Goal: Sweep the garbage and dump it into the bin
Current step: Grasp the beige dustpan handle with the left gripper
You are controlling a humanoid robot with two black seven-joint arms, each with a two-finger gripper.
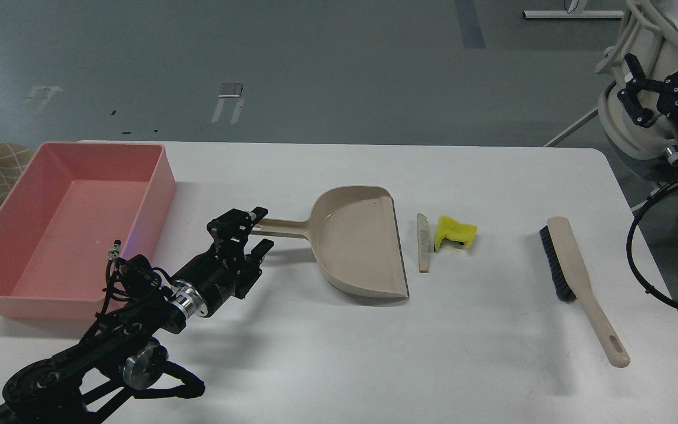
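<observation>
The garbage lies mid-table: a bright yellow spongy chunk (455,231) and a thin pale wedge slice (423,250), just right of the mouth of a beige dustpan (361,249). The salmon-pink bin (68,221) stands at the table's left edge and looks empty. My left gripper (261,229) is open, with its fingers on either side of the free end of the dustpan's handle (283,227). My right gripper (639,88) is up beyond the table's far right corner, away from everything; its fingers look spread.
A beige brush with black bristles (577,282) lies on the right side of the white table (374,353). A white stand with cables is behind the right arm. A tan patterned cloth shows at the far left edge.
</observation>
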